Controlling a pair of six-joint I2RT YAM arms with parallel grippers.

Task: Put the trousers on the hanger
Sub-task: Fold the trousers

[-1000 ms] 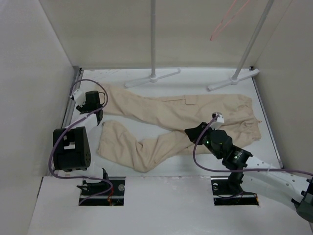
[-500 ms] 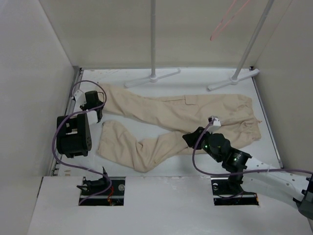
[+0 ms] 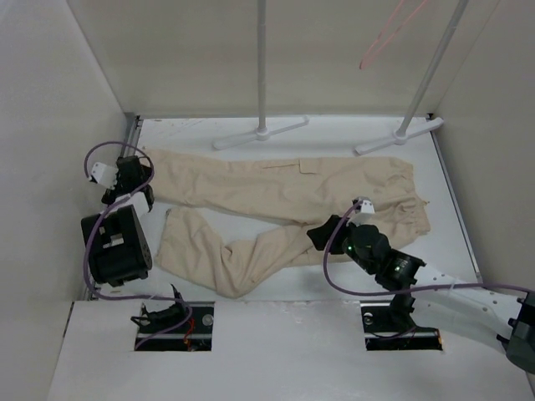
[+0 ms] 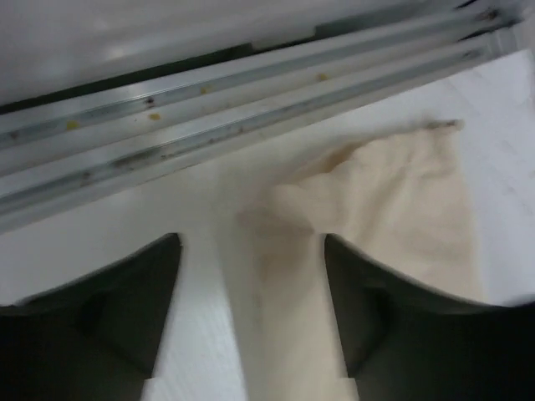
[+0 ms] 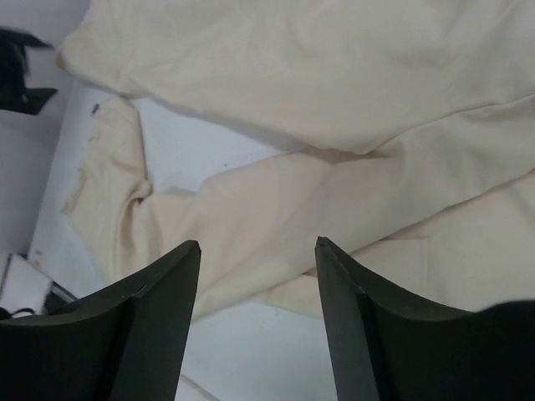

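The beige trousers [image 3: 276, 188] lie flat across the table, waist to the right and legs to the left. High at the back right, the pink hanger [image 3: 383, 35] hangs off the table. My left gripper [image 3: 134, 182] stands at the hem of the far leg by the left edge. In the left wrist view its jaws [image 4: 251, 242] are wide open, with a strip of the trousers [image 4: 393, 209] running between them. My right gripper [image 3: 316, 236] hovers over the near leg close to the crotch. It is open [image 5: 257, 244], with the trousers [image 5: 334, 83] and bare table below.
Two grey-white rack poles [image 3: 261, 67] [image 3: 435, 67] rise from feet [image 3: 259, 134] [image 3: 397, 136] at the back of the table. A metal rail [image 4: 251, 83] runs along the left edge, just ahead of the left fingers. Walls close in both sides.
The left gripper moved left and its jaws opened wide. The whole trousers slid left with it. The right gripper shifted slightly left and opened.
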